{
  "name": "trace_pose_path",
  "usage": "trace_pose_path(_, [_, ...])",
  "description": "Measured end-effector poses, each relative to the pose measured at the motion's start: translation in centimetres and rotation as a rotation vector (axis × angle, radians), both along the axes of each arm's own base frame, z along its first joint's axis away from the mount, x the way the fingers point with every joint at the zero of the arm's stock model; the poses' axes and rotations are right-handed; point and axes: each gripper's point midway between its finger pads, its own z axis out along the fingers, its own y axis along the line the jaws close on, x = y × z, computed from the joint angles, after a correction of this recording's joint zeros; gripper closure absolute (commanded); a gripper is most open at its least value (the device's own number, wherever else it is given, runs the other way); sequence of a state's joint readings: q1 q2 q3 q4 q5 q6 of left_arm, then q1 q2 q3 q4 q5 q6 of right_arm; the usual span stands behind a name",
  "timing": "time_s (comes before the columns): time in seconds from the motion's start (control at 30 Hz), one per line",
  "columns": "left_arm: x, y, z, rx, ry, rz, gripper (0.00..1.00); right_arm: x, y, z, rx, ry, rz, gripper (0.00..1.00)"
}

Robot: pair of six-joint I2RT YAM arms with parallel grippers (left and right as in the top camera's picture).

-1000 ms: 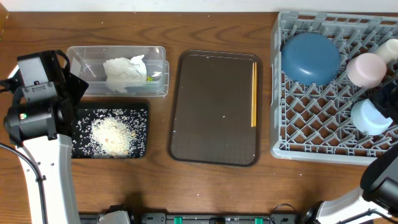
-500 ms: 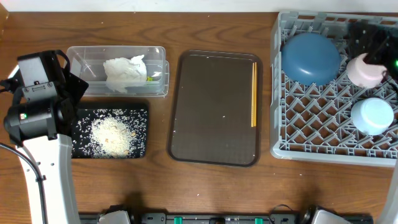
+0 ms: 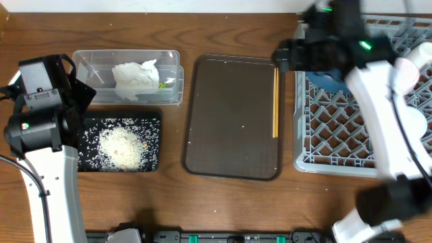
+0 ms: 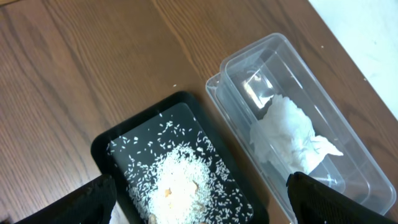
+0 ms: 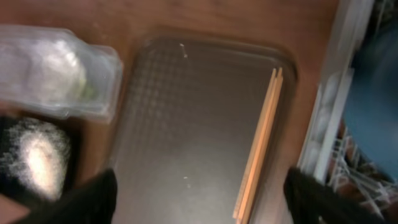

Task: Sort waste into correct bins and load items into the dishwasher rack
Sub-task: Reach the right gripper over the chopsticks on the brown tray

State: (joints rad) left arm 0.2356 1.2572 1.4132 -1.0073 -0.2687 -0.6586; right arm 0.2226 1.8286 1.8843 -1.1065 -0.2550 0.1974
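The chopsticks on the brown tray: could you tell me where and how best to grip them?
Take the chopsticks as a pair near mid-length, straight down from above, closing across their width. They lie flat, side by side, close to the tray and its raised rim, which likely blocks a sideways approach; the middle should balance best.

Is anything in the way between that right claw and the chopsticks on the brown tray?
Nothing visible. The right gripper hangs open above the chopsticks, which lie bare along the brown tray's edge by the rack.
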Motion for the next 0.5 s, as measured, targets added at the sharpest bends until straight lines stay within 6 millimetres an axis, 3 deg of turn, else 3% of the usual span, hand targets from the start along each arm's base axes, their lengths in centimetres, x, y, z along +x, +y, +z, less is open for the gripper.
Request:
trace_pose_path(0.03, [0.0, 0.0, 0.0, 0.0, 0.0, 0.0, 0.1, 0.0, 0.4, -0.7, -0.047, 0.045, 0.011, 0.01])
trace_pose_path(0.23, [0.0, 0.0, 0.0, 0.0, 0.0, 0.0, 0.1, 2.0, 2.9, -4.9, -0.19, 0.127, 0.062, 0.02])
trace_pose_path(0.33, [0.0, 0.0, 0.0, 0.0, 0.0, 0.0, 0.09, 1.8, 4.1, -7.1, -0.217, 0.169, 0.096, 0.29])
trace_pose_path(0.5, [0.0, 0.0, 0.0, 0.0, 0.0, 0.0, 0.1, 1.9, 5.6, -9.5, -0.253, 0.187, 0.088, 0.25])
